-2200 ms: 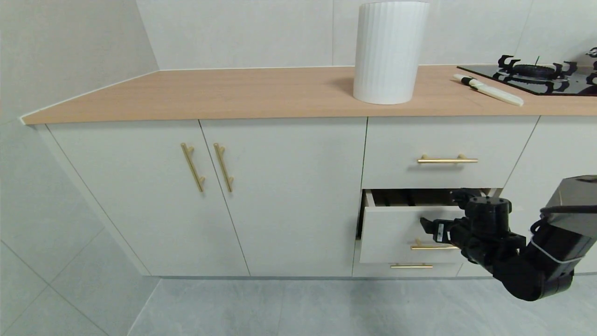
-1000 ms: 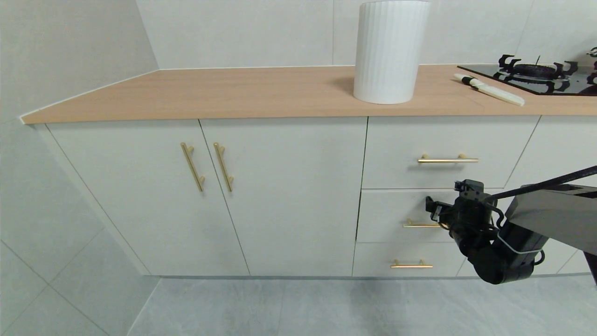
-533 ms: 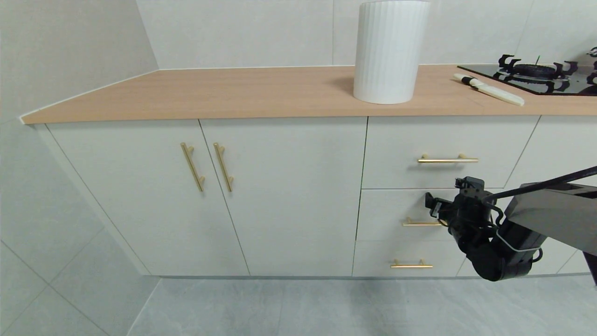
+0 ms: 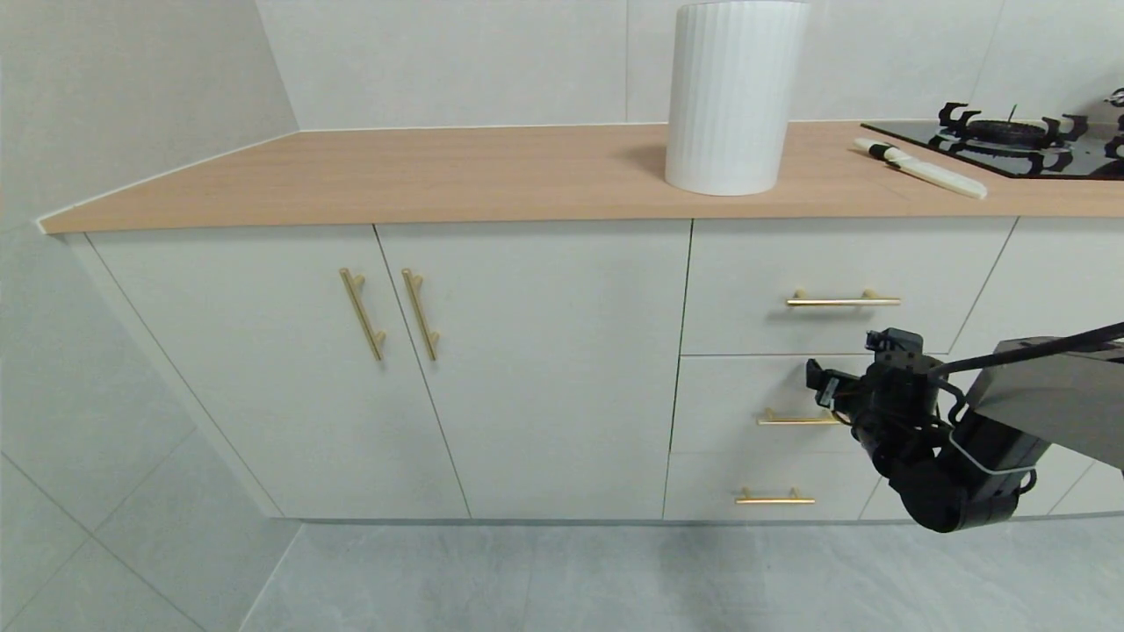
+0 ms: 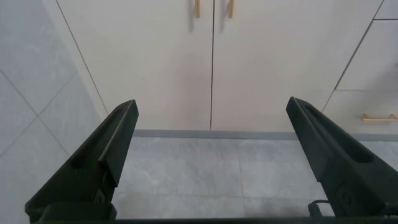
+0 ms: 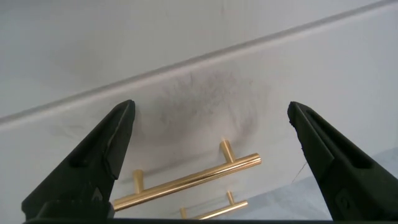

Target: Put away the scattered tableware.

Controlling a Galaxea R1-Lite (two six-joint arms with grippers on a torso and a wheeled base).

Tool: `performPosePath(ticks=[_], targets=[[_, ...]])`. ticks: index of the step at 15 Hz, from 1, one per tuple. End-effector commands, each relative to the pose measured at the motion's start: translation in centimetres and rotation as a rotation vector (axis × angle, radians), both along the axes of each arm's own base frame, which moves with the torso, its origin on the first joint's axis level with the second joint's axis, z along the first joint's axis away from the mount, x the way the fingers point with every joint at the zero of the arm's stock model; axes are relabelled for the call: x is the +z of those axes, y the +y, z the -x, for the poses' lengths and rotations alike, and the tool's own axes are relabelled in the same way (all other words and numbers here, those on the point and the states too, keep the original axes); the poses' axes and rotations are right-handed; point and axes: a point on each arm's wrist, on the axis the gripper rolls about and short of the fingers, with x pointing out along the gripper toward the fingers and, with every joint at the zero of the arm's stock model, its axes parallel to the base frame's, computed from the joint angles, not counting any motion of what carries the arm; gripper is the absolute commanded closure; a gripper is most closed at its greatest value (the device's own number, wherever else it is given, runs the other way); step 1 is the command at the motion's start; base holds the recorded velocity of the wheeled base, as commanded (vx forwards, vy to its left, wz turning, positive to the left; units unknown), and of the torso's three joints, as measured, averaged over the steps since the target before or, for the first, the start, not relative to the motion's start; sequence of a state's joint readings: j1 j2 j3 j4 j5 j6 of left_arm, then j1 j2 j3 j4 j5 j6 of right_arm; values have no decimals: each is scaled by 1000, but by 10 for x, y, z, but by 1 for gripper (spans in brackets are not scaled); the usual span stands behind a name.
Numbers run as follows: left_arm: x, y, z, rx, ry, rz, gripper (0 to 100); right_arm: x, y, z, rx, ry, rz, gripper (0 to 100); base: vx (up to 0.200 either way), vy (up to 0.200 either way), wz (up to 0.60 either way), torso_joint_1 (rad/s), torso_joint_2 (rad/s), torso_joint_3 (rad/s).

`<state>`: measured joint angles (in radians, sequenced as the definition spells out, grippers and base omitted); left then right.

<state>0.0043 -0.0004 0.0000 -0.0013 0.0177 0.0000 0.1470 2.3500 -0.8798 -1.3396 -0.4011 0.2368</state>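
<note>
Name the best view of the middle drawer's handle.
Right wrist: the handle is close, both posts visible. Head view: small, right end behind the right gripper. Left wrist: a gold handle's end, drawer unclear.

The light wooden countertop (image 4: pixel 439 175) carries a tall white ribbed cylinder (image 4: pixel 736 96), a cream knife (image 4: pixel 919 169) and a black gas hob (image 4: pixel 1010 145).

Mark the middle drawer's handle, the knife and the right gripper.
middle drawer's handle (image 4: pixel 790 421), head view, left part of bar.
knife (image 4: pixel 935 174), head view, middle of pale blade.
right gripper (image 6: pixel 209 112), right wrist view, midway between fingertips.
</note>
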Motion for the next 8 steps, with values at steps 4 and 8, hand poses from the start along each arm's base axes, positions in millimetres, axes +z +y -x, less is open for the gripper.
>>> performPosePath(ticks=[4,8], targets=[[0,0,0,1,0,2,0,113,-11,78,7,-200,-17,0,0,0,0,0,0,0],[0,0,0,0,0,2,0,174,-29,194,-11,-349,119,0,0,0,0,0,0,0]])
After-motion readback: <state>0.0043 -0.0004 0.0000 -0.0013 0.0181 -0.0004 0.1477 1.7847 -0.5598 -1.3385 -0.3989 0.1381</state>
